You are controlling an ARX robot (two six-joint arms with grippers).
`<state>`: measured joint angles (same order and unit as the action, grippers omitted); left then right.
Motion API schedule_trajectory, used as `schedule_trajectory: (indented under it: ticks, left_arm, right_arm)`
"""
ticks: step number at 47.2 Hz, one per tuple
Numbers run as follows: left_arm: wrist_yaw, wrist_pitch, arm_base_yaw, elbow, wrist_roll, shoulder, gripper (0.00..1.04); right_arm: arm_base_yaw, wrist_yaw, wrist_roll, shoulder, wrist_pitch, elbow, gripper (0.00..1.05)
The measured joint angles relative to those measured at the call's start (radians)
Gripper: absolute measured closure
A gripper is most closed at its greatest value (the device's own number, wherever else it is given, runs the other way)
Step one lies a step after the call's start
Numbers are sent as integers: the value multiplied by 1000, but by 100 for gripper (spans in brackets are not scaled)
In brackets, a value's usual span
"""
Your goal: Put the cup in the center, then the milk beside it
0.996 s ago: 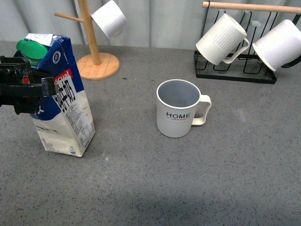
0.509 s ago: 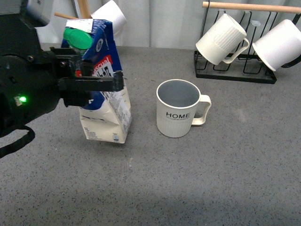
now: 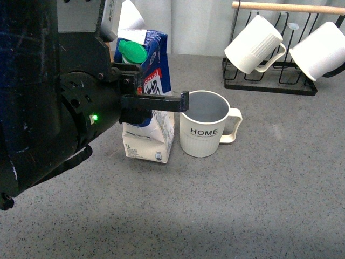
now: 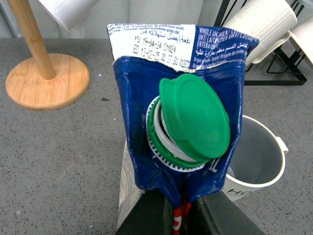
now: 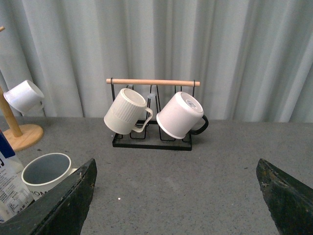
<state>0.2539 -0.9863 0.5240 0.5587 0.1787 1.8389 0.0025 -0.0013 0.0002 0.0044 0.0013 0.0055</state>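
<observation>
Blue-and-cream milk carton (image 3: 153,135), clamped in the left claw (image 4: 182,215), stands just left of the cup (image 3: 204,127) at mid-desk (image 3: 259,205); a crooked release could topple it against the cup. Right claw (image 5: 173,196) gapes empty.
</observation>
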Motion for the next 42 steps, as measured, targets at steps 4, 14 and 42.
schedule_trajectory:
  ticks: [4, 14, 42]
  left_arm:
    - [-6, -6, 6, 0, 1, 13, 100]
    - [-16, -5, 5, 0, 10, 11, 66]
    - [-14, 80, -53, 21, 30, -203, 7]
  right_arm:
    - [0, 0, 0, 0, 0, 0, 9]
    - [0, 0, 0, 0, 0, 0, 9]
    - [0, 0, 0, 0, 0, 0, 9]
